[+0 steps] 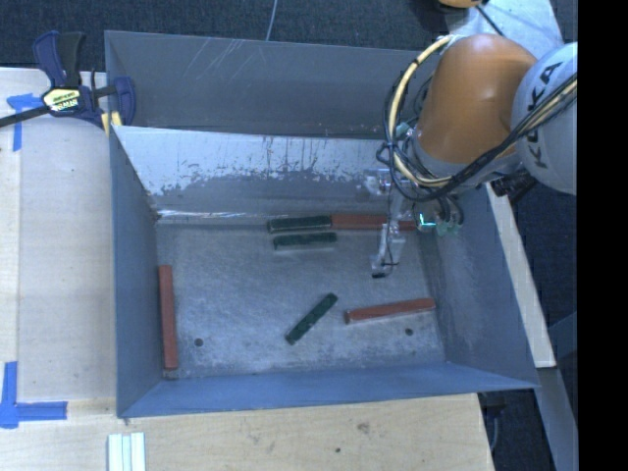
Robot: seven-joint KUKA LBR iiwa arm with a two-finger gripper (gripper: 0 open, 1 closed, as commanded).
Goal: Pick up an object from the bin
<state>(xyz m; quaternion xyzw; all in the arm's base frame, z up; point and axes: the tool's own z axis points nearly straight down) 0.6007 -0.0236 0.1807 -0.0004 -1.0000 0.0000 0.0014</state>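
My gripper (384,259) hangs in the right half of the bin, its tip just above the floor. A red-brown stick (389,311) lies flat a little in front of it, apart from it. Behind the gripper, a second red-brown stick (357,222) runs along the foot of the back wall, its right end hidden by the gripper. A dark green stick (311,318) lies at a slant to the front left of the gripper. Nothing shows in the gripper's grasp.
A dark green bar (300,225) lies by the back wall, with another dark bar (305,241) just in front of it. A long red-brown stick (168,317) lies along the left wall. The arm's orange cover and cables hang over the bin's right back corner.
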